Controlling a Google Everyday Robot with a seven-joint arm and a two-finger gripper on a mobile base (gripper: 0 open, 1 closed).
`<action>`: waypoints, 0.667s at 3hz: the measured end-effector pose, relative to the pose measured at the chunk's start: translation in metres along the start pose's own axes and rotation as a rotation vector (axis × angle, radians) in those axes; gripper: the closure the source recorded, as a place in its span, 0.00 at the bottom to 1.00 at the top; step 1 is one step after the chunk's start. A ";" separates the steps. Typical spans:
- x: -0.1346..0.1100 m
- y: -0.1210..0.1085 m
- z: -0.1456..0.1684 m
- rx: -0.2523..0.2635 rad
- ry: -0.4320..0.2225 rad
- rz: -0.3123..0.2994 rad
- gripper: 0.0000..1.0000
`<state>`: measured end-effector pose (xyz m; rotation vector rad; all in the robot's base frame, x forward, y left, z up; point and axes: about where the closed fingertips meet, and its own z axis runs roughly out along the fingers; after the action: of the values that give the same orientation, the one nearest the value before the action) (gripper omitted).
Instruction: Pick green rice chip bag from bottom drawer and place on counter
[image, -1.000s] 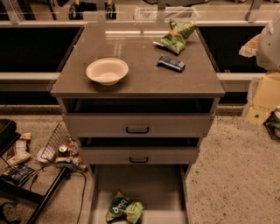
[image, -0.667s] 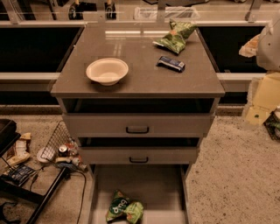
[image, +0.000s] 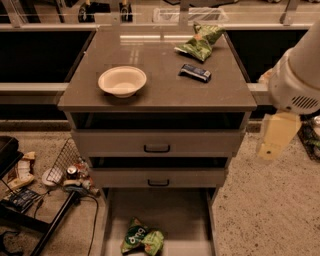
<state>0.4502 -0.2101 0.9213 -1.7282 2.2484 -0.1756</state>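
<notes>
The green rice chip bag (image: 141, 239) lies crumpled on the floor of the open bottom drawer (image: 180, 215), near its front left. The counter (image: 160, 95) tops the cabinet above it. My gripper (image: 276, 136) hangs from the white arm (image: 297, 80) at the right, beside the cabinet's right side at the height of the top drawer front. It is well above and to the right of the bag and touches nothing.
On the counter are a white bowl (image: 122, 81), a dark wrapped bar (image: 195, 73) and a duller olive-green bag (image: 200, 42). Two shut drawer fronts with black handles (image: 157, 148) sit above the open drawer. A wire basket (image: 67, 160) and clutter lie on the floor at the left.
My arm has moved a little left and down at the right side, closer to the cabinet. The bag and the things on the counter have not moved.
</notes>
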 end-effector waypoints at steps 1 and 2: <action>-0.003 0.023 0.063 0.021 -0.013 -0.009 0.00; -0.002 0.030 0.098 0.067 -0.049 -0.005 0.00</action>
<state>0.4526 -0.1920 0.8204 -1.6857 2.1788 -0.2052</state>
